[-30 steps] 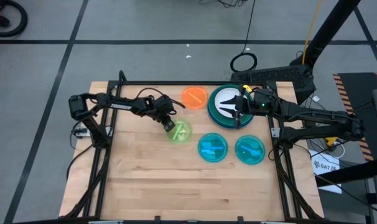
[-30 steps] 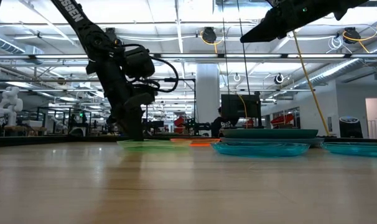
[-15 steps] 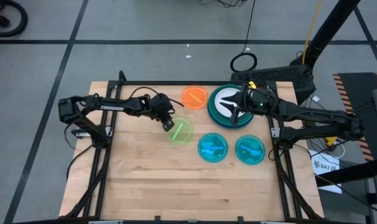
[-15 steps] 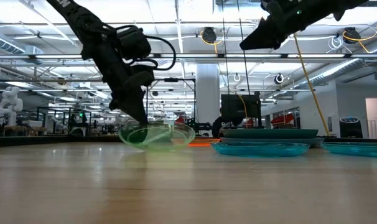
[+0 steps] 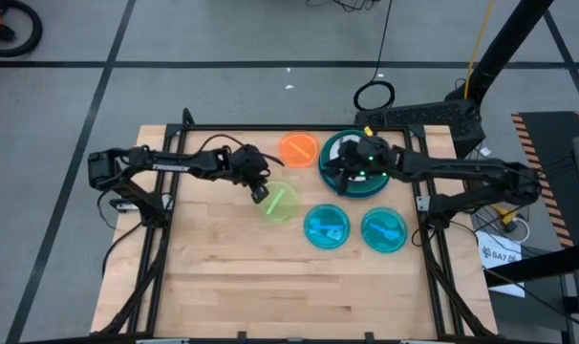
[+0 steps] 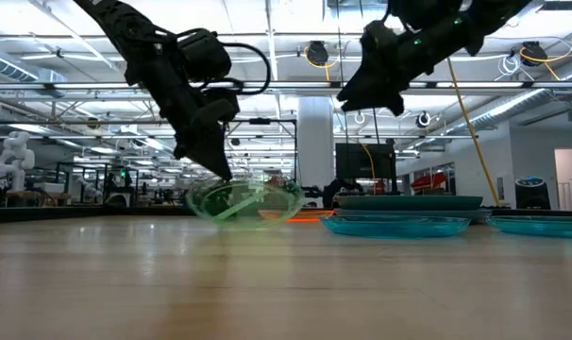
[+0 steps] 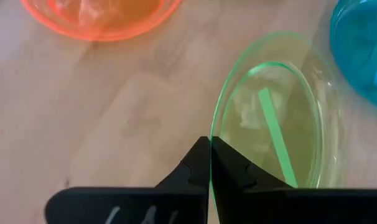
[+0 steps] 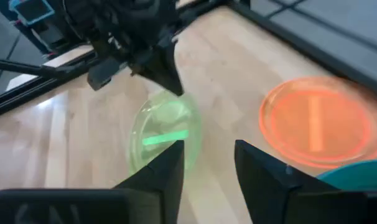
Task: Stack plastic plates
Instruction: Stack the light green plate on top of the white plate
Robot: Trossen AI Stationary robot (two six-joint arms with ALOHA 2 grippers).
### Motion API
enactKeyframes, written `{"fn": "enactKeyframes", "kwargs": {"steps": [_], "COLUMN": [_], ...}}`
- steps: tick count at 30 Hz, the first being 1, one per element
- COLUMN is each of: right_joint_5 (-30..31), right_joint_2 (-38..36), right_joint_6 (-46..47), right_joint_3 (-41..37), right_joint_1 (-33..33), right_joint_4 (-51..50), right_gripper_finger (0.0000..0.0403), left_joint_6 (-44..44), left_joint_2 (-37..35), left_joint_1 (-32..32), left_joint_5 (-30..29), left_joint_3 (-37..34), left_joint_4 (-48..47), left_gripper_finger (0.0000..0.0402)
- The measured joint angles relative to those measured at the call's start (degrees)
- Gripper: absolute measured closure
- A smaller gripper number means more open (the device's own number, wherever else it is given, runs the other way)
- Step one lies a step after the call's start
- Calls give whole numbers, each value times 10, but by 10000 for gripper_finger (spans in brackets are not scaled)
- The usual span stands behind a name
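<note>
The desk is a big square of pale wood with smooth planks and a black metal frame around it. Under it lies a grey floor with dark lines. Behind the desk, the low view shows a large hall with bright ceiling lights and pipes.

At the back right of the desk sits the big pile of plates: a wide dark teal one at the bottom and a white one on top. They are round and flat. The right tool hangs just above this pile with its two fingers apart, holding nothing.

In front of the pile lie two see-through cyan plates, side by side. A see-through orange plate lies flat just left of the pile.

The left tool is pinched tight on the rim of the lime green plate, which hangs tilted, off the wood.
</note>
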Motion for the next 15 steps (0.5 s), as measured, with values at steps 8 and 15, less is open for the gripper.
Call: {"fn": "enactKeyframes", "kwargs": {"steps": [8, 15], "right_joint_5": [-10, -74], "right_joint_2": [90, 140], "right_joint_6": [41, 53], "right_joint_3": [18, 19], "right_joint_1": [0, 0], "right_joint_4": [7, 74], "right_gripper_finger": [230, 233], "left_joint_6": [22, 36], "left_joint_2": [-20, -22], "left_joint_1": [-11, -21], "left_joint_5": [-1, -1], "left_joint_3": [27, 51], "left_joint_4": [-10, -14], "left_gripper_finger": [396, 396]}}
